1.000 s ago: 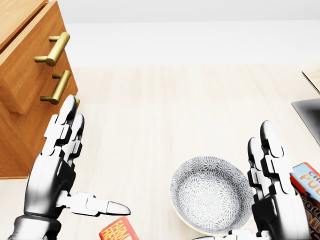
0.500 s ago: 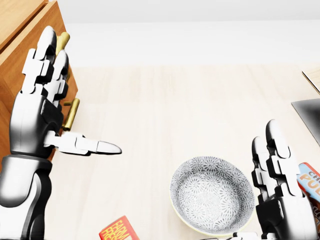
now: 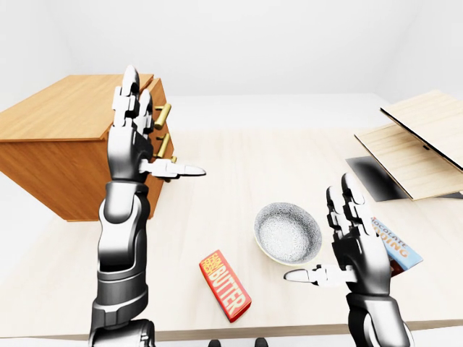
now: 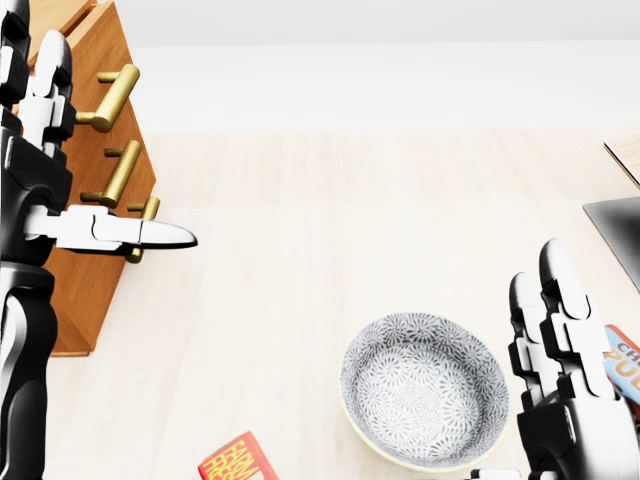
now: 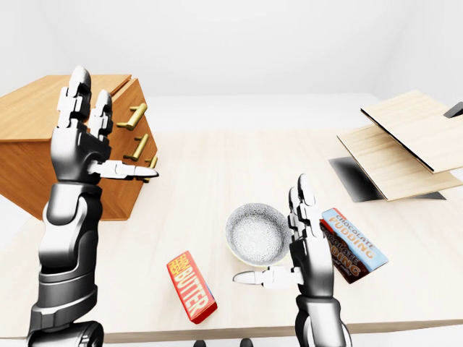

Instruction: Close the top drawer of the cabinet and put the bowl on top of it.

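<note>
The wooden cabinet point(image 5: 36, 123) stands at the left of the table. Its top drawer point(image 5: 129, 97) juts out a little past the lower ones, with a brass handle point(image 4: 110, 98). My left hand point(image 5: 116, 126) is raised and open in front of the drawer faces, fingers upright and thumb pointing right. Contact with the drawer cannot be told. The patterned grey bowl point(image 4: 420, 390) rests upright on the table, low in the head view. My right hand point(image 4: 520, 390) stands open just to the bowl's right, holding nothing.
A red butter box point(image 3: 226, 284) lies near the table's lower edge, left of the bowl. A chocolate pudding box point(image 5: 354, 242) lies right of my right hand. Tilted wooden boards point(image 5: 405, 137) over a dark panel point(image 5: 354, 181) occupy the right side.
My left hand has risen and swung left, from low beside the cabinet up to the drawer fronts. The right hand has shifted slightly right. The bowl has not moved.
</note>
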### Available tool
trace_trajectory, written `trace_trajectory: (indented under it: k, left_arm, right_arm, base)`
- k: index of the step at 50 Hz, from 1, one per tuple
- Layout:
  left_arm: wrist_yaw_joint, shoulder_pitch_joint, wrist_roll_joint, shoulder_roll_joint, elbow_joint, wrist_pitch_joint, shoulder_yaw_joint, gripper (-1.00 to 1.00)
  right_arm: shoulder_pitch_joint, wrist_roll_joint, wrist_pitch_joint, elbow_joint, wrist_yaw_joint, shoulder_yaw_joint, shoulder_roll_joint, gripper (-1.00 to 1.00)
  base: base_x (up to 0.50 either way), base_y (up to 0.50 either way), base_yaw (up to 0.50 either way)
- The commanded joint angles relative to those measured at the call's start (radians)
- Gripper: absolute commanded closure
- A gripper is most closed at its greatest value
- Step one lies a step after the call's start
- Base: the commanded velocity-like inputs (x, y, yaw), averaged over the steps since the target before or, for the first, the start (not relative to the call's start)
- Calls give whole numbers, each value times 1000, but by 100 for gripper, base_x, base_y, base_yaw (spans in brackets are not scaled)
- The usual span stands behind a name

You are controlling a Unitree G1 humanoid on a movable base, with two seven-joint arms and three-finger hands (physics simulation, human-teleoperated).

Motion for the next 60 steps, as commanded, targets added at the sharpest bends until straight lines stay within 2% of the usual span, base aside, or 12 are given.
trace_trajectory:
  k: [1,15,23,44,53,60]
  left_arm:
    - [2,-9,-1,15,19,0,-6,-100]
    - [-23,15,61,-7,87,0,-34,-100]
    - [-34,17,74,-15,154,0,-28,-100]
    - [-12,-25,6,14,243,0,11,-100]
    - [-10,-55,-6,32,394,0,10,-100]
    - [-4,-69,-17,40,440,0,12,-100]
  right_arm:
    - [5,0,-3,-3,1,2,0,-100]
    - [-2,0,-4,8,1,3,-1,-100]
    - [-1,-3,-9,13,1,4,-2,-100]
    - [-11,-7,-3,21,-8,14,-7,-100]
    - [-17,-11,-5,33,-13,22,-9,-100]
    - [-18,-9,-3,33,-14,23,-11,-100]
  base:
    - [0,0,0]
    - [0,0,0]
    - [0,0,0]
    - [0,0,0]
    - [0,0,0]
    - [0,0,0]
